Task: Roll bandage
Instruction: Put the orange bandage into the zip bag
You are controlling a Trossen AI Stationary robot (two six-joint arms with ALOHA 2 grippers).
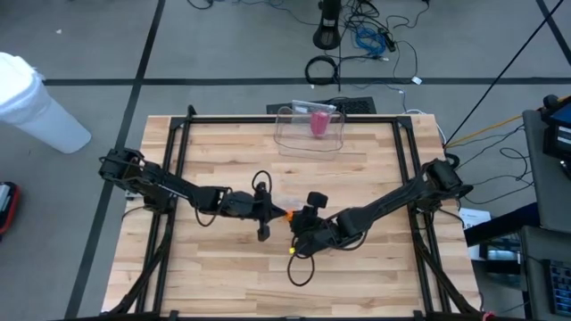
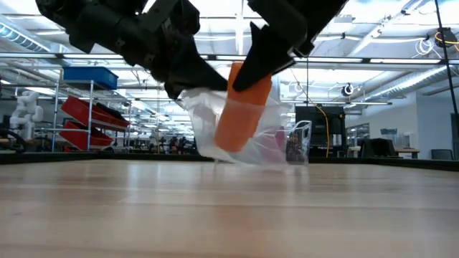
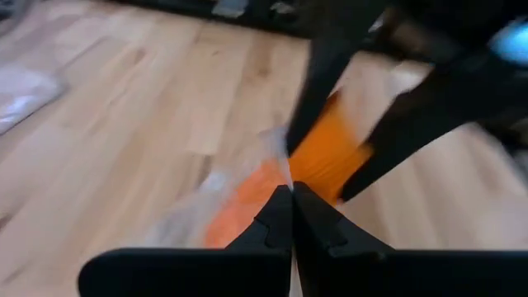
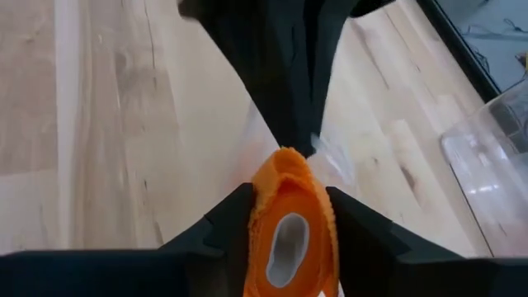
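Observation:
An orange bandage roll (image 4: 289, 223) sits partly inside a clear plastic wrapper (image 2: 208, 129), held above the middle of the table. My right gripper (image 4: 289, 227) is shut on the roll, and my left gripper (image 3: 290, 206) meets it from the table's left, shut on the wrapper. In the high view the two grippers are tip to tip, with the roll (image 1: 287, 214) a small orange spot between them. In the low view the roll (image 2: 244, 107) stands nearly upright, and the wrapper drapes around and below it. My left gripper pinches a thin edge of the clear wrapper (image 3: 279, 169) between its shut fingertips, coming from the table's left and slanting slightly down. The film runs from the tips toward the roll. One layer or several, I cannot tell. My right gripper pinches the orange roll by its curved sides (image 4: 257, 216) between its two fingers (image 4: 351, 223), and the roll's open core faces the wrist camera. The fingers slant down from the table's right. The roll hangs clear of the table.
A clear plastic container (image 1: 294, 134) with a pink roll (image 1: 318, 122) inside stands at the table's far edge. Bare wood lies all around the grippers. Black frame rails (image 1: 174, 160) run along the table's left and right sides.

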